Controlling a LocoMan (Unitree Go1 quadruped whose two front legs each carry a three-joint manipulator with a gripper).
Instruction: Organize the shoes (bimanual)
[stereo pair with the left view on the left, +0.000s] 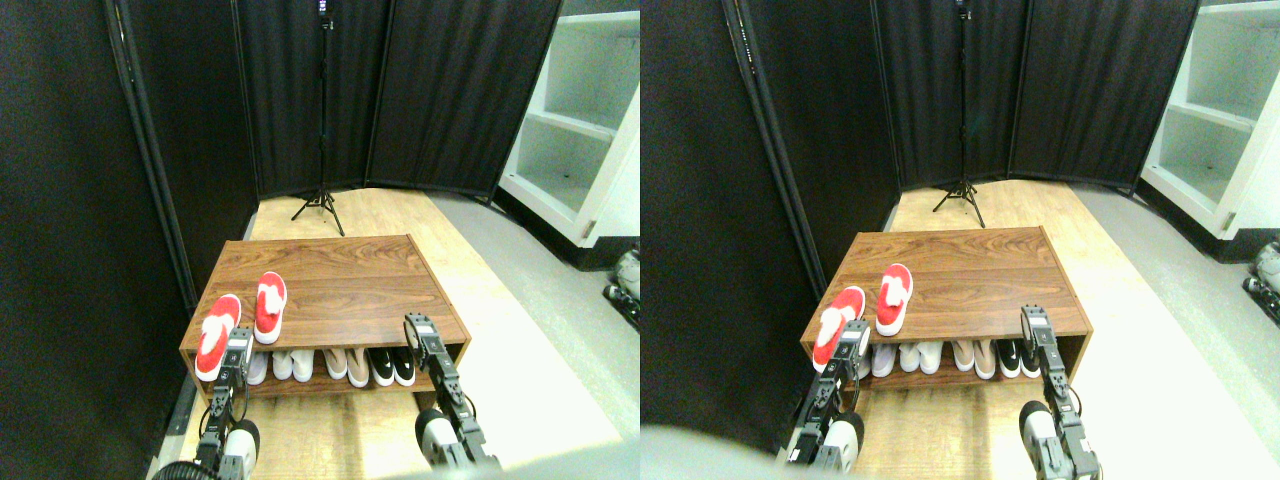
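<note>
Jaws on both our grippers are too small in the stereo pair view for us to read, so we cannot tell whether either is released or clenched. Our left gripper (238, 341) sits at the front left edge of the wooden shoe rack (340, 270), just beside the nearer red shoe (217, 335); we cannot tell whether it touches that shoe. Our right gripper (417, 328) stands at the rack's front right edge, well apart from both shoes.

We see the pair of red shoes on the rack's top board, toward its left side. The nearer red shoe lies at the front left corner, angled, its toe hanging toward the front edge. The farther red shoe (270, 306) lies just beside it to the right and a little further back, running roughly front to back.

Under the top board, the lower shelf holds a row of other shoes: a white pair (292, 365), a beige pair (347, 365) and a black pair (392, 367).

Behind the rack we see a tripod stand (322, 150) before black curtain panels (450, 90), and a white shelving unit (580, 130) at the right.
</note>
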